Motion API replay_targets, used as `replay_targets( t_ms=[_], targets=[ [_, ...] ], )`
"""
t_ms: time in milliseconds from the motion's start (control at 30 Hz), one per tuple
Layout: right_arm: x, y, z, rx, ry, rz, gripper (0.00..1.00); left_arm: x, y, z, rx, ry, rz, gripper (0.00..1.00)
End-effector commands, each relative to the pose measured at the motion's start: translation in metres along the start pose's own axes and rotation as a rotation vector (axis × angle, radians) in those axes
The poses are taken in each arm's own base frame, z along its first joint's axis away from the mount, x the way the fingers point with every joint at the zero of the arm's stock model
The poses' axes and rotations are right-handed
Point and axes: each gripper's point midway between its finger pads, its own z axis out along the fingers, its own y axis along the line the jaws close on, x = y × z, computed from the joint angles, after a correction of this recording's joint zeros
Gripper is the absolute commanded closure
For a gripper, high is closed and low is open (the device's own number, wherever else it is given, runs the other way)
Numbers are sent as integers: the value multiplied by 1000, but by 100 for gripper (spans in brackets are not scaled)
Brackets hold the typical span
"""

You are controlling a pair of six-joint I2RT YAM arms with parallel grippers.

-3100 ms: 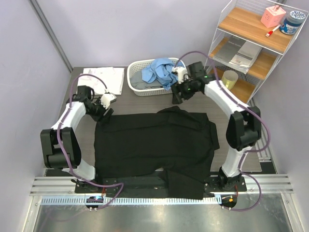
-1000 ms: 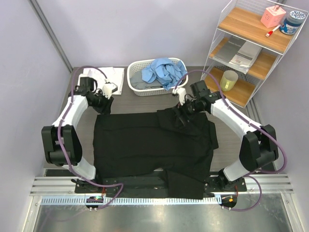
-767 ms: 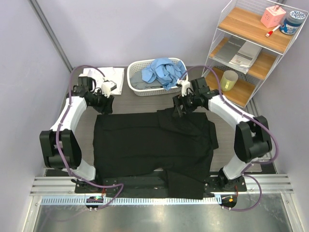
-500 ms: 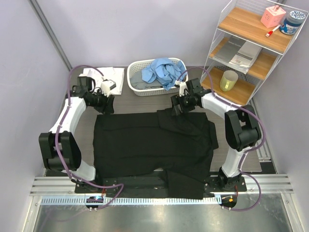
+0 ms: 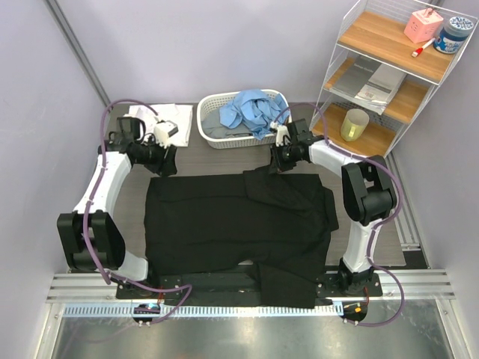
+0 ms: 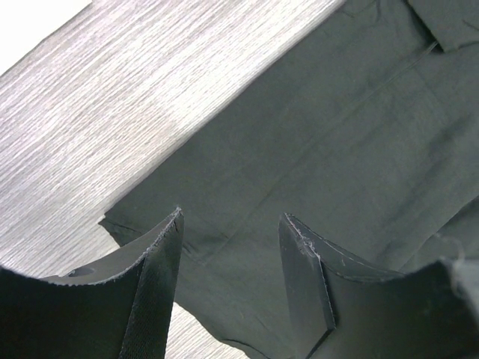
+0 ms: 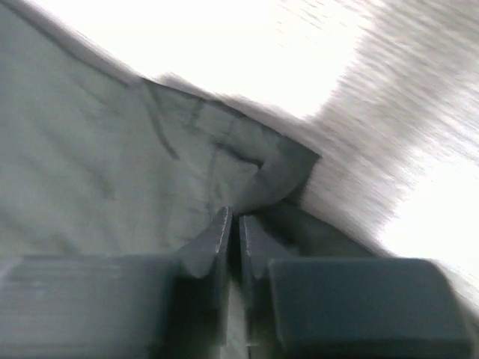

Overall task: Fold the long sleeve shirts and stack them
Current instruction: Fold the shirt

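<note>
The black shirt (image 5: 239,221) lies flat on the surface (image 5: 217,161), its long axis running left to right; both hands are at its far side. The left hand (image 5: 165,161) hovers part open well above the far-left corner; the right hand (image 5: 278,161) looks pinched nearly shut on the far-right edge by the collar; I'd say any fold must come toward the near edge.

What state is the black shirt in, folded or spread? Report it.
Mostly spread: the black shirt lies flat across the table, with only some cloth doubled over on its right side.
</note>
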Motion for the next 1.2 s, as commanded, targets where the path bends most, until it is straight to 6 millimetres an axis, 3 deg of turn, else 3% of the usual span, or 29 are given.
replay_targets(
  t_ms=[0,100,200,233,300,333,400,433,500,533,633,733,833,867,900,967,1000,1067,1100,1167],
  targets=[
    [-40,56,-42,-237,-124,-75,98,-26,-6,-19,1,-77,7,46],
    [-43,99,-78,-378,-175,-187,99,-37,-13,-27,20,-111,0,46],
    [-14,137,-109,-451,-158,-398,99,-49,-25,-38,58,-150,-5,45],
    [18,151,-106,-479,-87,-498,99,-51,-28,-41,68,-163,0,45],
    [46,163,-114,-459,-48,-625,99,-54,-38,-47,94,-190,9,44],
    [81,168,-105,-475,20,-706,99,-54,-40,-49,100,-194,12,43],
    [106,161,-100,-407,62,-797,95,-47,-48,-49,122,-192,34,42],
    [134,155,-91,-403,118,-863,93,-38,-52,-49,138,-170,37,41],
    [161,134,-86,-338,193,-926,78,-20,-63,-46,189,-143,113,40],
    [169,130,-86,-333,214,-965,60,-8,-71,-47,220,-112,120,40],
    [168,123,-95,-277,215,-935,43,17,-79,-43,233,-79,196,38],
    [146,137,-108,-293,135,-880,42,34,-86,-38,256,-59,260,36],
    [118,147,-116,-340,73,-751,43,44,-111,-21,320,-25,352,35],
    [113,140,-112,-341,80,-689,43,40,-115,-15,322,-37,394,35],
    [104,141,-112,-354,71,-638,43,40,-131,-7,358,-31,428,35],
    [102,138,-101,-397,110,-534,46,32,-143,9,389,-56,447,35],
    [93,134,-102,-401,106,-451,46,27,-155,15,426,-61,402,35],
    [96,138,-96,-467,138,-366,45,17,-166,27,503,-70,335,35],
    [92,144,-93,-477,129,-311,37,10,-166,30,512,-77,308,35],
    [82,151,-83,-490,70,-264,31,2,-162,36,511,-75,232,36]
  ],
)
